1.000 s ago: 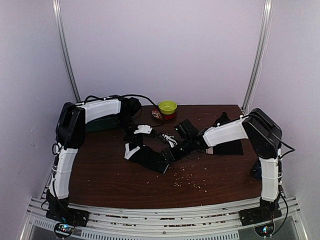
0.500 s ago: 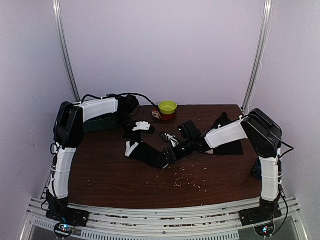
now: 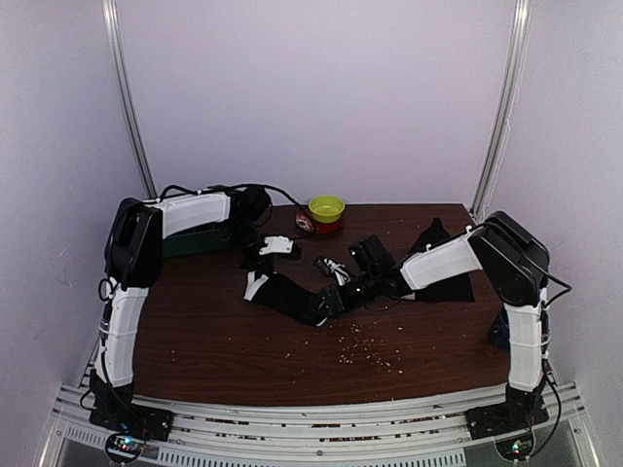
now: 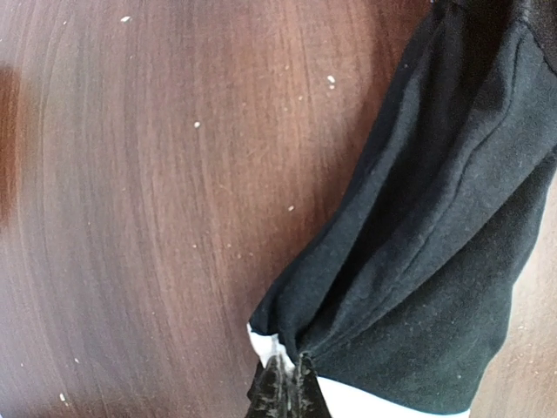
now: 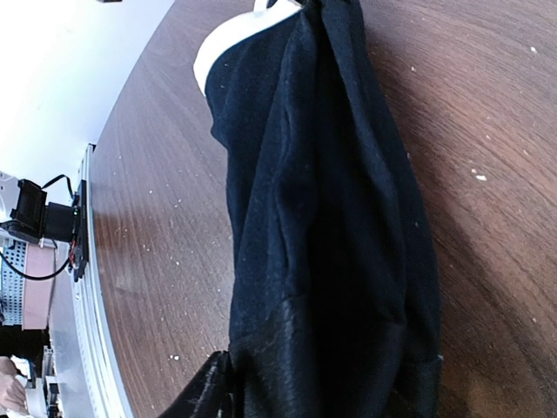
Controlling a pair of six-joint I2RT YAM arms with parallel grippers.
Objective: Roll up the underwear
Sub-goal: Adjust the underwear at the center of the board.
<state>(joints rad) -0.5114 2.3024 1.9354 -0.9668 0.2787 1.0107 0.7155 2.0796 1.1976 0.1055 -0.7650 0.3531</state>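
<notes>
A plain black underwear (image 3: 290, 298) with a white band (image 3: 255, 285) lies bunched into a narrow strip on the brown table (image 3: 214, 350), stretched between both grippers. My left gripper (image 3: 257, 275) is shut on its white-band corner; in the left wrist view the fingertips (image 4: 291, 383) pinch the fabric (image 4: 435, 218) beside the band (image 4: 383, 405). My right gripper (image 3: 329, 297) holds the other end. In the right wrist view the gathered cloth (image 5: 322, 218) fills the jaws of the right gripper (image 5: 313, 387), one finger (image 5: 196, 392) pressed to its side.
A green bowl (image 3: 326, 207) stands at the table's back edge with a reddish thing (image 3: 306, 223) beside it. A dark green box (image 3: 200, 240) sits under the left arm. Black cloth (image 3: 446, 277) lies under the right arm. Crumbs (image 3: 365, 345) dot the table in front.
The underwear has been pulled tighter and narrower between the grippers. Both grippers have shifted slightly toward the back, and the right jaws have closed in on the fabric.
</notes>
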